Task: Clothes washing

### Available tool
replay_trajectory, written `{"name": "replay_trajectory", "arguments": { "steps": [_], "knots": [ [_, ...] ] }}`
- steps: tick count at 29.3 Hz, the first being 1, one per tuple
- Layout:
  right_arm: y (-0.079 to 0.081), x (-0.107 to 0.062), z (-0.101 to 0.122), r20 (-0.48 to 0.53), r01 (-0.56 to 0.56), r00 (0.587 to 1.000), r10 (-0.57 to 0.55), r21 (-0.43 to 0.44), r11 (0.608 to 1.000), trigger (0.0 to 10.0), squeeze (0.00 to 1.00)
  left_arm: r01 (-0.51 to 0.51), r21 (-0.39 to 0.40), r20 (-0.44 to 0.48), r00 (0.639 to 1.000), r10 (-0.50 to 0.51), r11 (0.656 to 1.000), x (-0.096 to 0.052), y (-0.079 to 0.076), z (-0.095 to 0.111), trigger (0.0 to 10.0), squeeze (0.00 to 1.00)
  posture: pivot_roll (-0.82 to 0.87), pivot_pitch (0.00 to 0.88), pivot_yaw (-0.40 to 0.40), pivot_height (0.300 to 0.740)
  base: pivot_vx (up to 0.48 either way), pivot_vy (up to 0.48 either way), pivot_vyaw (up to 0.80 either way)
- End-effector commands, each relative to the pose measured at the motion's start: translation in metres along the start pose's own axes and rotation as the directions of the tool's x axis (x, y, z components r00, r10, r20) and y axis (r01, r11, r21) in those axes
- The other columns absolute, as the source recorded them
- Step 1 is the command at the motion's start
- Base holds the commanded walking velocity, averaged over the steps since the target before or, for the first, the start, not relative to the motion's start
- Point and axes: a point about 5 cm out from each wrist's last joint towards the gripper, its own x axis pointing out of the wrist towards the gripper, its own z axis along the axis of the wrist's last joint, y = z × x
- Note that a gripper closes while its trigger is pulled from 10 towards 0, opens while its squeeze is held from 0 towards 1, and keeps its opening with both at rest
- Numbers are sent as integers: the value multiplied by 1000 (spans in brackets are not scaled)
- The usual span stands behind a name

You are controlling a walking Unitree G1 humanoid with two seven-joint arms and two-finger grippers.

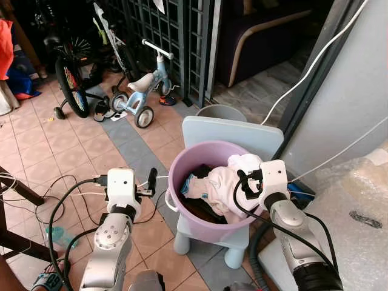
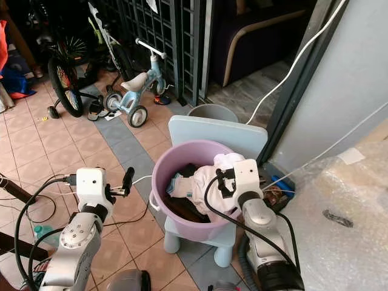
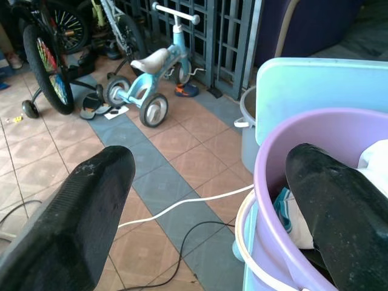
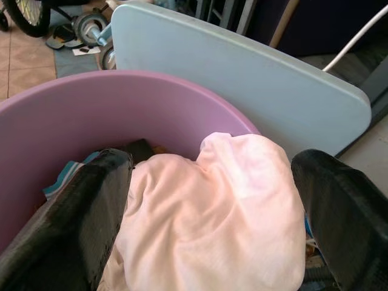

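Tiled porch | purple tub [image 1: 182,182] w/ clothes [image 1: 221,182] | right hand [image 4: 206,200] apart | left hand [image 3: 212,200] apart

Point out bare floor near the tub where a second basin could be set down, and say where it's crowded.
Free: tiled floor between the purple tub on its pale blue chair and the small tricycle. A white cable crosses it. Crowded: the tub brims with clothes under the right gripper; wrapped bulk borders the chair's right.

Basin [image 1: 182,167] on child's chair [image 1: 233,136], clothes [image 1: 221,182] inside. Left gripper [image 1: 151,180] left of basin; right gripper [image 1: 242,182] over its right rim. Balance bike [image 1: 142,91] and bicycle [image 1: 71,82] behind, left.
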Motion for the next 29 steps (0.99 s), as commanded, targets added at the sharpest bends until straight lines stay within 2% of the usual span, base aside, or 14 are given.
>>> {"name": "replay_trajectory", "arguments": {
  "steps": [1, 4, 9, 10, 13, 16, 21, 22, 23, 24, 25, 29],
  "knots": [
    [5, 5, -7, -65, -49, 997, 46, -46, 998, 10000, 0, -22, 20, -1, 1000, 22, 1000, -8, 4, 6, 10000, 0, 157, 144, -26, 740, 0, 0, 0],
    [4, 17, -11, -139, -69, 989, 54, -108, 992, 10000, 0, -57, 30, -20, 998, 57, 998, -22, 11, 9, 10000, 0, 199, 182, -39, 740, 0, 0, 0],
    [-3, 29, -8, -210, -41, 978, 12, -132, 990, 10000, 0, -105, 36, -33, 994, 107, 994, -49, 18, 18, 10000, 0, 275, 269, -59, 740, 0, 0, 0],
    [-6, 32, -7, -239, -20, 971, -13, -137, 990, 10000, 0, -118, 43, -41, 992, 120, 992, -58, 20, 21, 10000, 0, 287, 299, -63, 740, 0, 0, 0],
    [-3, 34, -9, -273, -25, 962, -14, -141, 990, 10000, 0, -110, 58, -46, 992, 113, 992, -70, 18, 27, 10000, 0, 297, 347, -64, 740, 0, 0, 0],
    [6, 32, -19, -324, -65, 946, 13, -149, 987, 10000, 0, -90, 78, -45, 995, 93, 993, -78, 13, 35, 10000, 0, 290, 385, -67, 740, 0, 0, 0],
    [18, 27, -37, -386, -124, 921, 59, -146, 982, 10000, 0, -80, 69, -64, 994, 84, 994, -84, 9, 40, 10000, 0, 282, 423, -70, 740, 0, 0, 0],
    [23, 25, -41, -393, -142, 916, 76, -144, 979, 7255, 0, -75, 66, -68, 994, 80, 995, -85, 8, 41, 10000, 0, 279, 435, -73, 740, 0, 0, 0],
    [24, 24, -42, -394, -146, 916, 79, -143, 979, 7255, 0, -74, 65, -69, 995, 79, 995, -86, 7, 42, 10000, 0, 278, 438, -73, 740, 0, 0, 0],
    [26, 24, -43, -396, -148, 915, 80, -143, 979, 2980, 0, -73, 65, -71, 994, 78, 995, -87, 7, 42, 10000, 0, 276, 443, -75, 740, 0, 0, 0],
    [27, 24, -43, -398, -150, 914, 82, -143, 978, 0, 0, -72, 66, -72, 994, 77, 995, -87, 6, 43, 10000, 0, 276, 443, -75, 740, 0, 0, 0],
    [37, 28, -36, -358, -142, 930, 83, -142, 980, 0, 0, -61, 70, -83, 994, 66, 996, -89, 2, 45, 10000, 0, 273, 455, -84, 740, 0, 0, 0]
  ]
}}
